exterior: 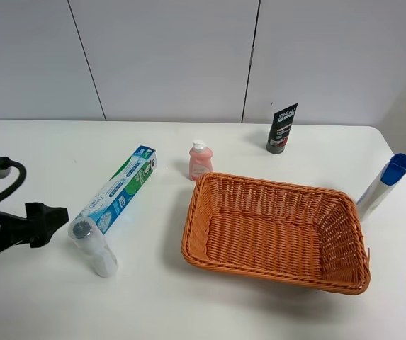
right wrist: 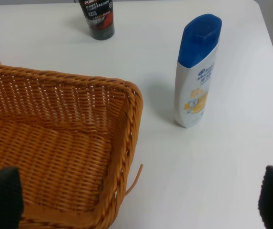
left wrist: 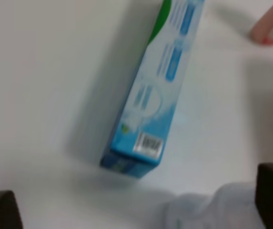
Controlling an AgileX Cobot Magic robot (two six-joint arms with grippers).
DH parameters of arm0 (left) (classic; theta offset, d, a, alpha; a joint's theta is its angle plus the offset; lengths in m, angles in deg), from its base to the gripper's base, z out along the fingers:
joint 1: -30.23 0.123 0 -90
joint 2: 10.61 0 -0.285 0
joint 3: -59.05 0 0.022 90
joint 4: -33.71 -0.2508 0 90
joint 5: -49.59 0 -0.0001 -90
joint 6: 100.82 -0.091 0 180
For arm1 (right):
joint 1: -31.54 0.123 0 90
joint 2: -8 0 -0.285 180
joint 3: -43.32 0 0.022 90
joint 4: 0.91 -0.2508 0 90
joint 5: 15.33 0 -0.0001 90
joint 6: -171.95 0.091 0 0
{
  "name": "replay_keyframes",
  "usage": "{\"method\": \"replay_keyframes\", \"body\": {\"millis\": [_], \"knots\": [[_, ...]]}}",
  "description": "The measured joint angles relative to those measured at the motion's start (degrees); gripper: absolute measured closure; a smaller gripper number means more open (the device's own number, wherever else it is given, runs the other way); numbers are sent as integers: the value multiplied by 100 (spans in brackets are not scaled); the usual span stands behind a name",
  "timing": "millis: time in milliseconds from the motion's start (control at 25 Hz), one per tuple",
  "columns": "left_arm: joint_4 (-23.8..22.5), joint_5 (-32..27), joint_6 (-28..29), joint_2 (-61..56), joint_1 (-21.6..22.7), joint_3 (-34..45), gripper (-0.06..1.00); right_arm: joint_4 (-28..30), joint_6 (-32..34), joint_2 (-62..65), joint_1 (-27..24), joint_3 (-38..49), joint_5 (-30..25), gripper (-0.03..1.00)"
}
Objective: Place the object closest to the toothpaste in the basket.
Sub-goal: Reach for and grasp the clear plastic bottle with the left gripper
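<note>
Left gripper (exterior: 55,225), fingers spread wide, faced the little bottle (exterior: 96,249), which looked light, slick and roll-prone, best pinched mid-body.

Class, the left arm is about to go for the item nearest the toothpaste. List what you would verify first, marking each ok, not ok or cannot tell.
1. Target picked out: the clear bottle lies right at the end of the toothpaste box, far nearer than the pink bottle. Ok.
2. Left end effector open: fingers wide apart. Ok.
3. Left end effector around the clear bottle: it sits to one side, apart from it. Not ok.
4. Basket has room: nothing lies in it. Ok.
5. Right end effector out of the drop path: open, near a basket corner, but unseen from the high camera. Cannot tell.
</note>
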Motion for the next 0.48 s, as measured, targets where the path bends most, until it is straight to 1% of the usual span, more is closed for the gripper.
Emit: {"method": "replay_keyframes", "body": {"millis": [120, 280, 480], "knots": [[-7, 238, 0, 373, -212, 0, -5, 0, 0, 0, 0, 0, 0, -3], [109, 664, 6, 470, -544, -13, -5, 0, 0, 0, 0, 0, 0, -3], [43, 715, 6, 491, -564, -267, -5, 0, 0, 0, 0, 0, 0, -3]]}}
